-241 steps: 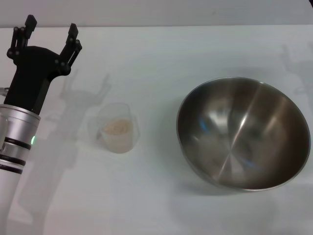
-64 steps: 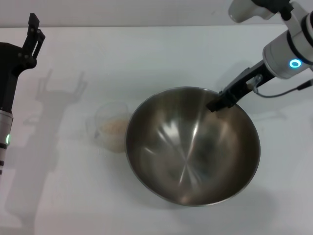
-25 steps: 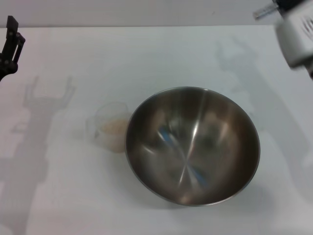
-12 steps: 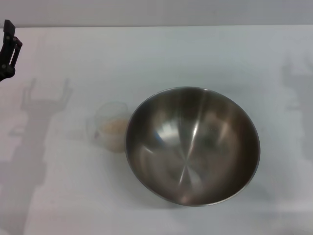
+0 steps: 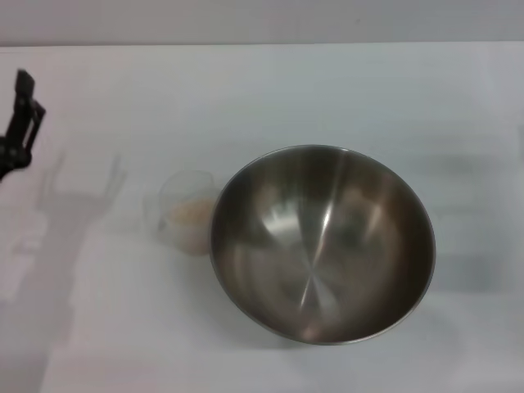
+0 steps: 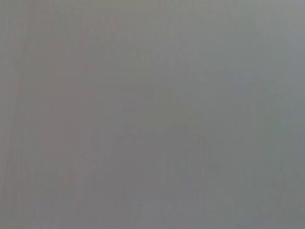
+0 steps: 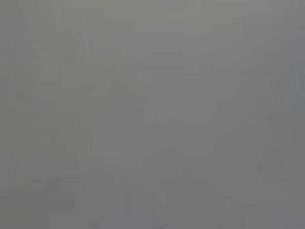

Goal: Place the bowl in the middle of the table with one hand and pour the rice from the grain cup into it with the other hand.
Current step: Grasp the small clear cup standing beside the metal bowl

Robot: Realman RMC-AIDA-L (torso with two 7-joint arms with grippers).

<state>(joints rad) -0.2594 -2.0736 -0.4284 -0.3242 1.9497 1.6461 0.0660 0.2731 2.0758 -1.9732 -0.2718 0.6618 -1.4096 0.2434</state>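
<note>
The steel bowl (image 5: 322, 243) stands upright near the middle of the white table (image 5: 270, 90), its shiny inside empty. The frosted grain cup (image 5: 185, 211) stands right against the bowl's left rim, with a little heap of pale rice (image 5: 189, 213) in it. Only a black part of my left gripper (image 5: 23, 110) shows at the far left edge, well left of the cup and apart from it. My right gripper is out of view. Both wrist views show only flat grey.
The left arm's shadow (image 5: 65, 213) lies on the table left of the cup. Bare tabletop runs behind the bowl and to its right.
The right arm has pulled away up and to the right, out of view. The left gripper has shifted a little at the left edge. The bowl has moved left, next to the cup, and the cup has stayed put.
</note>
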